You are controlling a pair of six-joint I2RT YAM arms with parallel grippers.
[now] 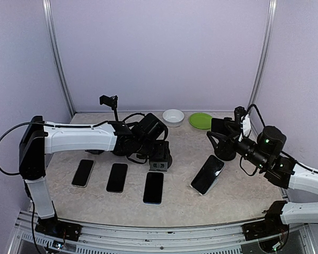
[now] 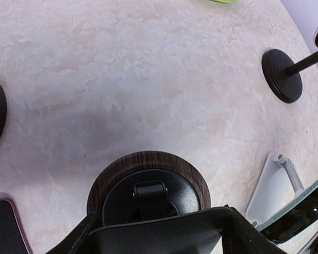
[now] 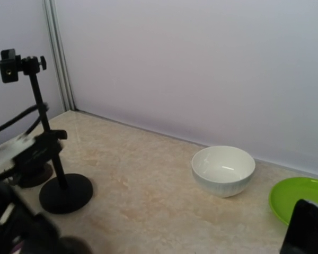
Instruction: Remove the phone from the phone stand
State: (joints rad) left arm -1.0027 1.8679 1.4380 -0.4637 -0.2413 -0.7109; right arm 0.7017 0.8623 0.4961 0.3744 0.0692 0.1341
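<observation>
Likely snag: left end effector [image 1: 160, 158] clamped on phone [image 2: 164, 233] holder, centre of overhead frame, atop wood-rimmed stand [image 2: 122, 193]; skewed lift could drag or tip stand. Right end effector [image 1: 218, 142] spread wide, holding nothing.

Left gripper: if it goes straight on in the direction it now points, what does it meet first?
Probably the round foot of the wood-rimmed phone stand whose black holder the left gripper is holding. How close the shut gripper is to it cannot be told.
</observation>
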